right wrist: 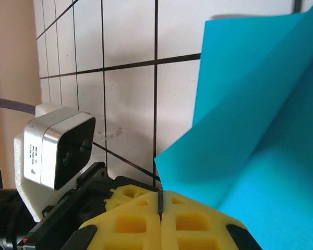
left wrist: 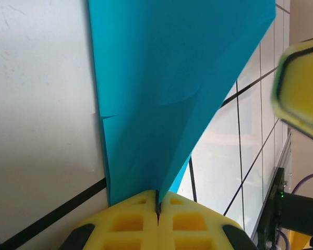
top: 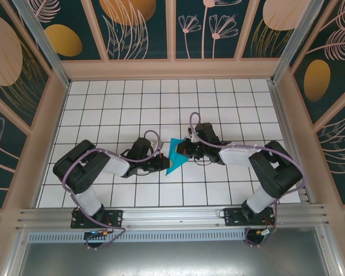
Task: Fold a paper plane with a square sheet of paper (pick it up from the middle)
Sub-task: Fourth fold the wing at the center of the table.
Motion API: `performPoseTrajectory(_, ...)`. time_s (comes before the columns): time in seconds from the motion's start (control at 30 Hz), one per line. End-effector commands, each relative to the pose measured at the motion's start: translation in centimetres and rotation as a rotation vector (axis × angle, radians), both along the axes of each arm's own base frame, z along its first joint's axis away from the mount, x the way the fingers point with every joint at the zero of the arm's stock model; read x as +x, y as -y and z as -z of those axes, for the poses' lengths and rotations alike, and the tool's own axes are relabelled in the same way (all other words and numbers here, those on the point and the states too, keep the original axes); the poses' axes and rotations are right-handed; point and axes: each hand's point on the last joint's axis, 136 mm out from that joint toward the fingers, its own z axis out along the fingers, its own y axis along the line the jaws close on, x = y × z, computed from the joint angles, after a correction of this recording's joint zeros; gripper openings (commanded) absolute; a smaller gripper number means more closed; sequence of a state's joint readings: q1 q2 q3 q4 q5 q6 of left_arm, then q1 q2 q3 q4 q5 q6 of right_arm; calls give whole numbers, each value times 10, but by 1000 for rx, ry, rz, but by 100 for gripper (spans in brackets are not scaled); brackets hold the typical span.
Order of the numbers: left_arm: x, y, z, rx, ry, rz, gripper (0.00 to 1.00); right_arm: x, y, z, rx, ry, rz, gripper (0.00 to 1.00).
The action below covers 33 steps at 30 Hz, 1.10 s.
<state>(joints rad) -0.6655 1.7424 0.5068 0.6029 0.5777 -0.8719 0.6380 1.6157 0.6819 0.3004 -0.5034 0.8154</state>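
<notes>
Left end effector point(left wrist: 157, 202) and right end effector point(right wrist: 160, 202) pinch paper point(top: 175, 158) between them.

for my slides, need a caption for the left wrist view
Left gripper shut on the folded teal paper, white tiled table behind.

Square sheet of paper point(top: 175, 156): plain teal-blue, unprinted, partly folded. Seen from above as a narrow pointed wedge at mid-bench point(top: 103, 103). Layers overlapped, one slanting crease between flaps, tapering toward the lower end. Lower end pinched in closed left pincer point(left wrist: 157, 202); another edge pinched in closed right pincer point(right wrist: 160, 200). Held tilted between the two, flaps bowed apart
</notes>
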Motion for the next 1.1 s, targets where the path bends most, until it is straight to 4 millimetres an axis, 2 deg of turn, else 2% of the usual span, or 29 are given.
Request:
performPoseTrajectory(0.0, -5, 0, 9, -6, -44, -12, 1, 5, -16, -4, 64, -2, -33, 6)
performPoseTrajectory(0.47, -8, -9, 21, 20, -103, -69, 0, 14, -15, 29, 30, -68, -11, 5)
performPoseTrajectory(0.83, -11, -10, 28, 47, -137, -62, 0, 17, -7, 41, -14, -92, 27, 5)
performPoseTrajectory(0.9, -10, -10, 28, 59, -136, -62, 3, 17, -6, 45, -22, -98, 32, 5)
performPoseTrajectory(0.97, -9, -11, 27, 64, -133, -66, 13, 16, -6, 48, -26, -110, 35, 5)
performPoseTrajectory(1.07, -9, -13, 25, 78, -121, -63, 17, 16, -3, 52, -39, -118, 47, 5)
